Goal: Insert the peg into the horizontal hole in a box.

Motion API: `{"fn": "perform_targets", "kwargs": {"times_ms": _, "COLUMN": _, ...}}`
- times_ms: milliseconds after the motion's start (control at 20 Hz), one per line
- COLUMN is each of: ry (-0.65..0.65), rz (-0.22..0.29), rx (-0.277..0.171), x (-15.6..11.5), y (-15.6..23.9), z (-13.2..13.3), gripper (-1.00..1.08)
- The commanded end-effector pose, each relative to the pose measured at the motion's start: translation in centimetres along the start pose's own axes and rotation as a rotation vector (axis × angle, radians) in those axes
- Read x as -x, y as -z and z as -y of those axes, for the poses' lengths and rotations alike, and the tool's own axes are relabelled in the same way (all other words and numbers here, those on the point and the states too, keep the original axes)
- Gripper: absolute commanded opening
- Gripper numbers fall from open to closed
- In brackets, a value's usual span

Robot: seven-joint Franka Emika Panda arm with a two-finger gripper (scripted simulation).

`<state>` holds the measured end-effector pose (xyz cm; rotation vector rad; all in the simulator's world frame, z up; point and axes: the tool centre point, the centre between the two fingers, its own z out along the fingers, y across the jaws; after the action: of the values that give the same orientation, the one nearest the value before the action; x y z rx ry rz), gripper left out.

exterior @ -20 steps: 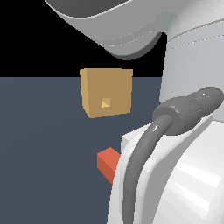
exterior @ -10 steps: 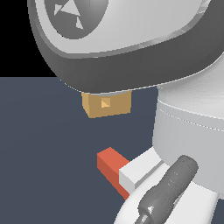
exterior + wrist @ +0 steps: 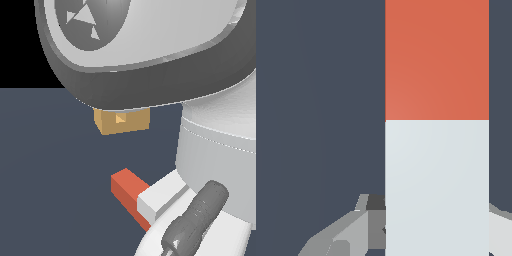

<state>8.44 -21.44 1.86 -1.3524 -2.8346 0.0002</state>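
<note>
Exterior view, arm: the robot's grey-and-white body fills the upper part and the exterior view's right of the picture, hiding much of the scene behind it.
Floor: a flat dark blue-grey surface (image 3: 55,170) carries everything; no edge or corner of it can be made out, only black background above it.
Box: the tan box (image 3: 122,123) sits on the floor towards the far side, its upper part covered by the arm; only the lower strip of its face shows.
Hole: a small opening (image 3: 120,118) shows in the box's face, partly cut off by the arm.
Peg: the peg (image 3: 135,192) lies flat on the floor nearer the camera, well apart from the box; its red-orange half points to the exterior view's left, its white half runs under the arm.
Wrist view, peg: the bar (image 3: 437,125) fills the frame lengthwise, red-orange half far from the camera, white half close to it.
Gripper: the gripper (image 3: 437,220) sits at the white half, with a grey finger (image 3: 351,227) on one side and a pale one on the other; it seems to straddle the bar, but whether the fingers press on it I cannot tell.
</note>
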Motion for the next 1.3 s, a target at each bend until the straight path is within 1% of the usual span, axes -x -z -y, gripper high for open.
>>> {"fn": "perform_targets", "kwargs": {"times_ms": 0, "ry": 0.0, "rz": 0.001, "rx": 0.0, "x": 0.0, "y": 0.0, "z": 0.0, "gripper": -1.0}}
{"fn": "perform_targets", "kwargs": {"times_ms": 400, "ry": -0.003, "rz": 0.0, "rx": 0.0, "x": -0.2, "y": 0.0, "z": -0.1, "gripper": -1.0}}
{"fn": "perform_targets", "kwargs": {"times_ms": 700, "ry": -0.017, "rz": 0.0, "rx": 0.0, "x": -1.6, "y": 0.3, "z": -0.5, "gripper": -1.0}}
{"fn": "perform_targets", "kwargs": {"times_ms": 950, "ry": -0.04, "rz": 0.0, "rx": 0.0, "x": -3.8, "y": 0.7, "z": -1.3, "gripper": -1.0}}
{"fn": "perform_targets", "kwargs": {"times_ms": 1250, "ry": -0.087, "rz": 0.0, "rx": 0.0, "x": -8.0, "y": 1.5, "z": -3.1, "gripper": -1.0}}
